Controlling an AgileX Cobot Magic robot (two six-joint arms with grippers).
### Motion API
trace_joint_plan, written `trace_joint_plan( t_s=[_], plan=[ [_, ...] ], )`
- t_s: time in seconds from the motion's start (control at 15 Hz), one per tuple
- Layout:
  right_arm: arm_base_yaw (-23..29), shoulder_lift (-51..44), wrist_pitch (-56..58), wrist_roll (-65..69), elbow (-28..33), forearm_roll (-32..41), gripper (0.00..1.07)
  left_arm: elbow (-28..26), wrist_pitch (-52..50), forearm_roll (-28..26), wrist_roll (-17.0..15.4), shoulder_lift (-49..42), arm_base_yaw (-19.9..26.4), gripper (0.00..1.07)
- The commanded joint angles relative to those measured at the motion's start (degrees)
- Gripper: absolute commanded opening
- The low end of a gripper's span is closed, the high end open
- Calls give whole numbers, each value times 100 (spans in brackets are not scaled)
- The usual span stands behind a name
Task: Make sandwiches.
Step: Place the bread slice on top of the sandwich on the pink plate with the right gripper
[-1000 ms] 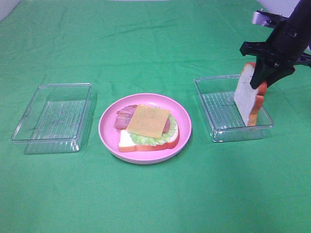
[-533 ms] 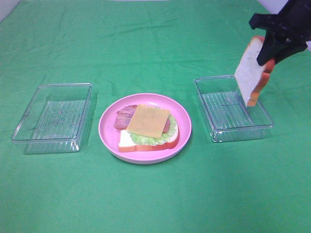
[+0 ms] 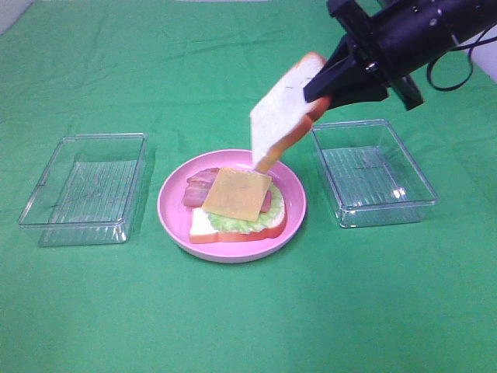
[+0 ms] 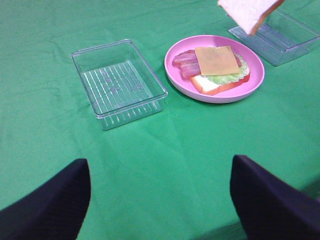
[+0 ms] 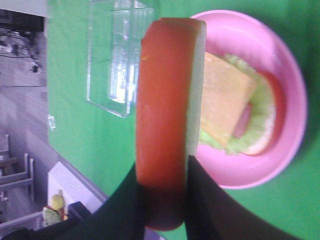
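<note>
White bread slice (image 3: pixel 281 115) hanging tilted over pink plate (image 3: pixel 172 203), for capping cheese (image 3: pixel 237 193) | right tool (image 3: pixel 324 84) clamping its crust | left tool (image 4: pixel 159 200) gaping idle, holding nothing

Left claw (image 4: pixel 160 200) tips beyond frame edge.

Black angular right arm (image 3: pixel 411 35) with a looping black cable (image 3: pixel 450 74) and black claw fingers (image 5: pixel 210 210)
</note>
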Motion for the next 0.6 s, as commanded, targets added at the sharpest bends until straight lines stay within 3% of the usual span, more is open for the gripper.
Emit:
trace_joint_plan(
  t_s=[0.07, 0.6],
  plan=[
    [286, -6, -590, -567, 464, 1100, 0, 23, -63, 11, -6, -109, -17, 74],
    [670, 1312, -435, -1455, 762, 3289, 0, 23, -63, 11, -6, -109, -17, 74]
  ],
)
